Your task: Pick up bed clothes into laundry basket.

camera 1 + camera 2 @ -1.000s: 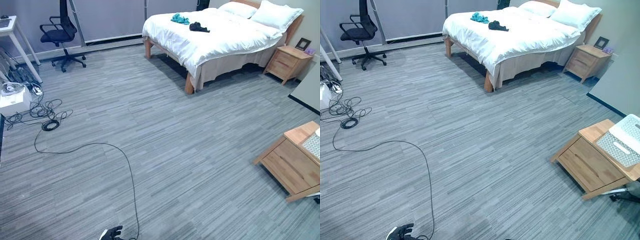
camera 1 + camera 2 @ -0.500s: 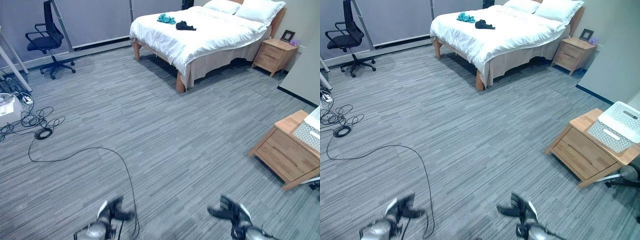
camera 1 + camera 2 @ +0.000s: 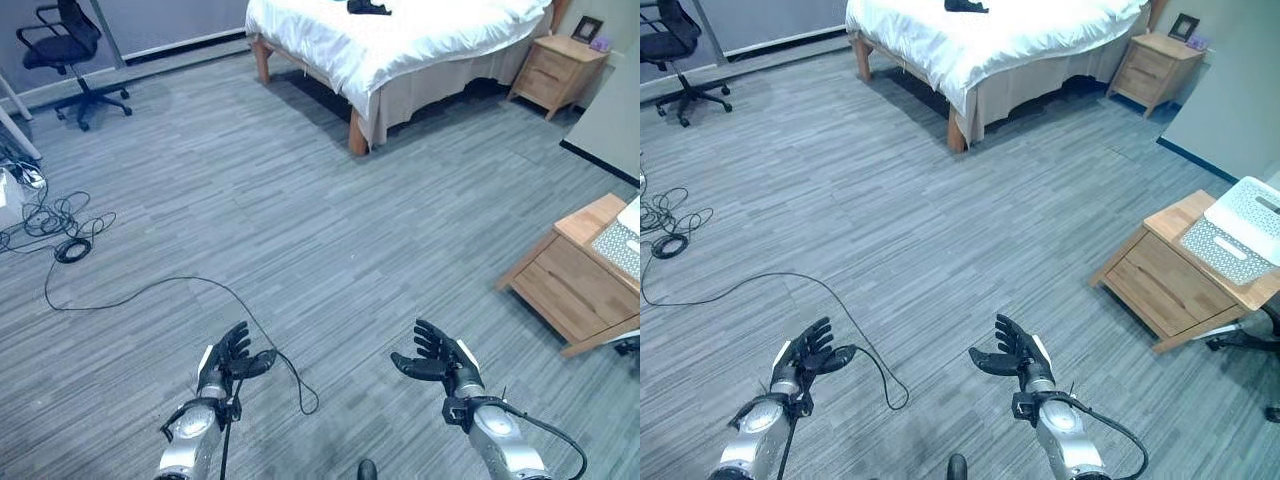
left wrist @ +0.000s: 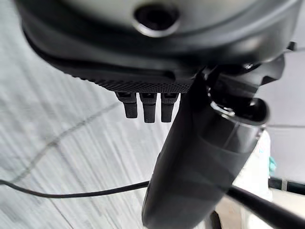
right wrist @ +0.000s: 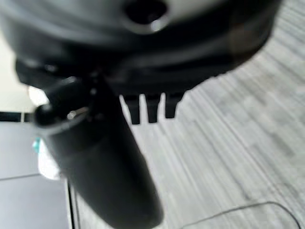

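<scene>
I look across a wide stretch of grey floor [image 3: 330, 240], and the bed [image 3: 420, 40] stands at the far side, a little right of centre, its long axis running away from me and to the right. On its white cover, at the far edge of what I see, lies a dark piece of clothing [image 3: 966, 6]; this is the task's thing, and it is well apart from both hands. A wooden nightstand [image 3: 555, 65] sits just beside the bed on the far right. Nearer, at the right, a second wooden cabinet [image 3: 1170, 280] carries the white laundry basket [image 3: 1240, 232] on its top. An office chair [image 3: 62, 45] stands far left.

Both hands are raised low and near me. My left hand [image 3: 228, 362] has its fingers spread and relaxed, holding nothing. My right hand [image 3: 1012, 358] is likewise spread, thumb out, empty. The wrist views agree: straight fingers [image 4: 148, 106] with only floor beyond them.

The relation that matters: the clothing lies straight ahead and slightly right of the fingers, across the whole floor, so I judge no reach is possible before I walk to the bed. The right hand is marginally nearer to it, and also nearer to the basket, which sits off to the right of that path.
</scene>
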